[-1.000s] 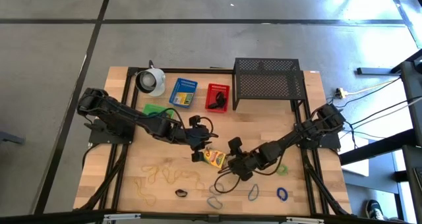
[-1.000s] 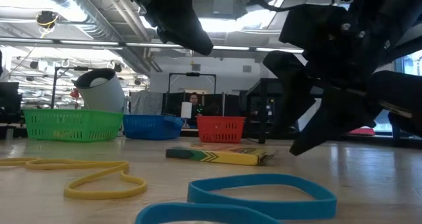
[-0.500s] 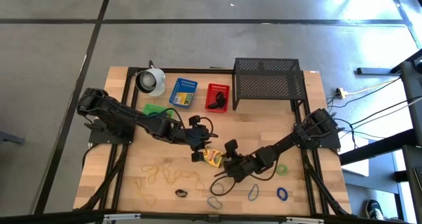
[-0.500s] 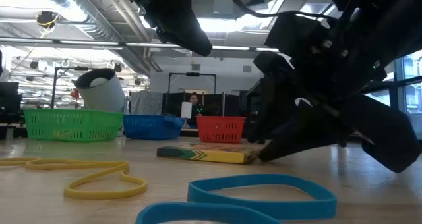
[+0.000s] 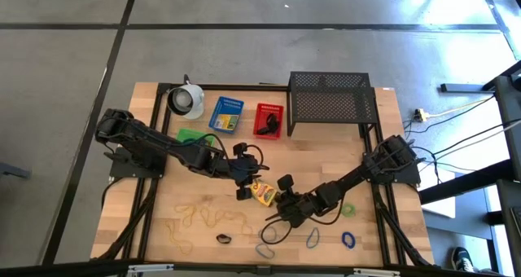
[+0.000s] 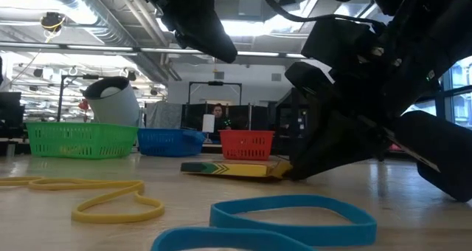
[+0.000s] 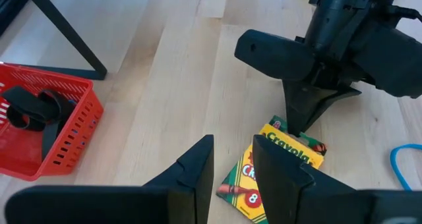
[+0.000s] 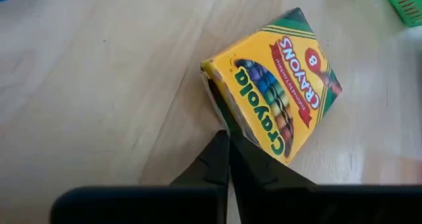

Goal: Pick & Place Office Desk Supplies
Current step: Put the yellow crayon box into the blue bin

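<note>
A yellow crayon box (image 5: 264, 195) lies face up on the wooden table, a little near of its middle. My right gripper (image 8: 223, 135) is shut, its tips at the box's short end nearer the table's right edge; the left wrist view shows my right gripper (image 7: 300, 122) at that same end. My left gripper (image 7: 232, 159) hangs open just left of the box and above it, with nothing between its fingers. Rubber bands, such as a blue one (image 6: 295, 210) and a yellow one (image 6: 110, 199), lie flat on the near part of the table. My right gripper meets the crayon box's short end (image 8: 212, 102) with its shut fingertips, slanting down from the table's right side. That end (image 6: 279, 167) sits a little raised while the box's other end stays on the table. Whether the tips are under the end or only against it I cannot tell.
At the far side stand a green basket (image 5: 191, 136), a blue basket (image 5: 227, 114), a red basket (image 5: 269, 120) with dark clips, a white cup (image 5: 187, 100) and a black mesh rack (image 5: 330, 98). More bands (image 5: 348, 240) lie near the front edge.
My right gripper has gone toward the table's left edge, up to the crayon box, and has shut at the box's right end. The box has shifted slightly, and that end now stands a little off the table.
</note>
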{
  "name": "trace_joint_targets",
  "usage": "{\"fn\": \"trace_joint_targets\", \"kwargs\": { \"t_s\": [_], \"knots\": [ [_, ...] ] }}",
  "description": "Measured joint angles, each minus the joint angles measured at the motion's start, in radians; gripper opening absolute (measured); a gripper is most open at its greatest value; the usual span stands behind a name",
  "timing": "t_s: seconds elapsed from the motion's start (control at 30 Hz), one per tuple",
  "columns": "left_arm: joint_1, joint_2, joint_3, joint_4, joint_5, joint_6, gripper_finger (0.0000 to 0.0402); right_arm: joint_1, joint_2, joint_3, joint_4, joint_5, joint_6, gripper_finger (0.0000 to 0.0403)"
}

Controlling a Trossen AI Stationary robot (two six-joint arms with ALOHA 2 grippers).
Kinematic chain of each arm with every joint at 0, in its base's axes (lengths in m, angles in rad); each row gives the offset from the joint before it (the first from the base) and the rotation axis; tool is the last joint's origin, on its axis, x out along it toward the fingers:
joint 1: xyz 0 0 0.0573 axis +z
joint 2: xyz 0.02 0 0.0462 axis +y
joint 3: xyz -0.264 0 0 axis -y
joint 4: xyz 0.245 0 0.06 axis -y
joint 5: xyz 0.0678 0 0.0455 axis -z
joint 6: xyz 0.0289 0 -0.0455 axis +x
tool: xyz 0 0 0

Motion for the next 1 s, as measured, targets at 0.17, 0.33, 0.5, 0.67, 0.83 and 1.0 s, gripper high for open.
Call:
{"fn": "trace_joint_targets", "kwargs": {
  "t_s": [0.17, 0.33, 0.5, 0.67, 0.83, 1.0],
  "knots": [
    [0.0, 0.0, 0.0, 0.002, 0.002, 0.028, 0.0098, -0.001, -0.037, -0.006, -0.022, -0.006, 0.0, 0.0005],
    [-0.021, 0.0, 0.0, 0.014, 0.058, 0.125, 0.0098, -0.001, -0.137, -0.01, -0.045, -0.01, 0.048, 0.0005],
    [-0.087, 0.003, -0.001, 0.087, 0.095, 0.185, 0.0106, -0.002, -0.225, -0.008, -0.041, -0.039, 0.114, 0.0005],
    [-0.142, 0.005, -0.001, 0.131, 0.061, 0.221, 0.014, -0.002, -0.266, -0.006, -0.036, -0.048, 0.145, 0.0005],
    [-0.168, 0.009, -0.001, 0.15, 0.048, 0.22, 0.018, -0.004, -0.272, -0.006, -0.033, -0.048, 0.182, 0.0005],
    [-0.167, 0.061, -0.001, 0.158, -0.036, 0.194, 0.02, -0.014, -0.272, -0.005, -0.028, -0.047, 0.193, 0.0005]
  ]
}}
